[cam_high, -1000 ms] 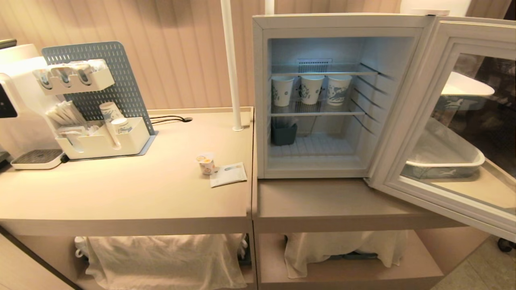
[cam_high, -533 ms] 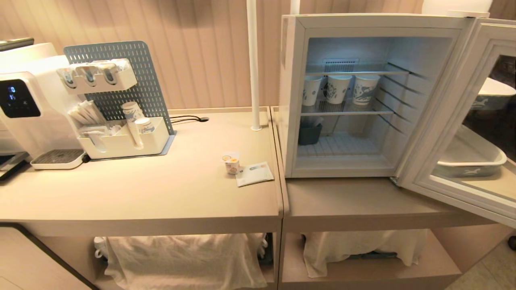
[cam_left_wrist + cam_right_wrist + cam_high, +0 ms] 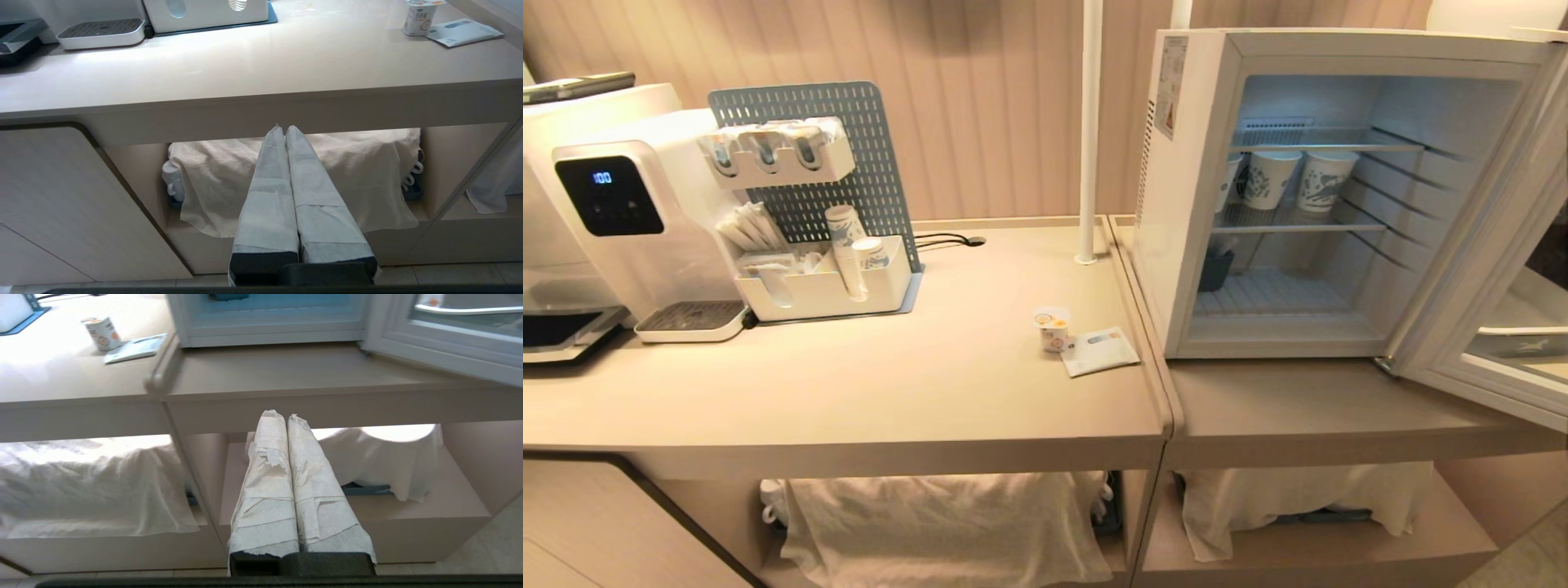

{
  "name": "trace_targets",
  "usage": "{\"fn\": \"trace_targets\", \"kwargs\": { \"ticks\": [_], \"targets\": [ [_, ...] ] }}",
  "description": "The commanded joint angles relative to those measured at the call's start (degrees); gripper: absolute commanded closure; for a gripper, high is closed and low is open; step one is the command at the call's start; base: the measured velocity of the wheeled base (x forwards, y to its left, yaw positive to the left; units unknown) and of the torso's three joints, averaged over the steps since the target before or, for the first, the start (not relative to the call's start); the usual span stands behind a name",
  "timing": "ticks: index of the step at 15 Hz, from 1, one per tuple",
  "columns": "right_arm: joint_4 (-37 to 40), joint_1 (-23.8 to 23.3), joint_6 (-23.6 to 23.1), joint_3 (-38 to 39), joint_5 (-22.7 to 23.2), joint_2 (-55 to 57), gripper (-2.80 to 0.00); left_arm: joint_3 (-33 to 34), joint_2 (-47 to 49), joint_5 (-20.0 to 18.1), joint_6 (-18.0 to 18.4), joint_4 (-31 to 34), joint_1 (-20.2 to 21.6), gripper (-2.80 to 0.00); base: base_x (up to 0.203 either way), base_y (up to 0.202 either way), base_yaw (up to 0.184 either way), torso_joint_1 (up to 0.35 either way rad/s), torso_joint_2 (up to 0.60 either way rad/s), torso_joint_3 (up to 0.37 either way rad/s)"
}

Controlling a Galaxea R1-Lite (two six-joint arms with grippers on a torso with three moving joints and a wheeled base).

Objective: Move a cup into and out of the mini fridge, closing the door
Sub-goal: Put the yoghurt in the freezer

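On the beige countertop (image 3: 890,392), the small white yogurt cup with foil lid (image 3: 1052,330) is seen upright, left of the white mini fridge (image 3: 1176,204), whose glass-windowed door (image 3: 1494,327) is swung open. The left gripper (image 3: 284,130) and right gripper (image 3: 282,415) are held below the counter edge, fingers pressed together, empty.

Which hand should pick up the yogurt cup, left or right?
Probably the left. The cup stands on the left counter, left of the open mini fridge. Both the left hand and right hand hang shut below counter level.

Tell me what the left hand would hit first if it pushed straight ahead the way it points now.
Probably the crumpled white cloth draped in the open shelf under the beige countertop; the shut left hand points into that opening, just below the counter's front edge, though depth is unclear.
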Motion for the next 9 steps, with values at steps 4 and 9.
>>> {"fn": "trace_targets", "kwargs": {
  "ticks": [4,9],
  "targets": [
    [0.04,0.02,0.09,0.02,-0.01,0.07,0.00,0.00,0.02,0.00,0.03,-0.02,0.01,0.00,0.000,0.193,-0.001,0.002,0.00,0.003],
    [0.04,0.02,0.09,0.02,-0.01,0.07,0.00,0.09,0.00,-0.08,0.03,-0.12,0.01,0.00,0.000,0.191,-0.001,0.002,0.00,0.002]
  ]
}}
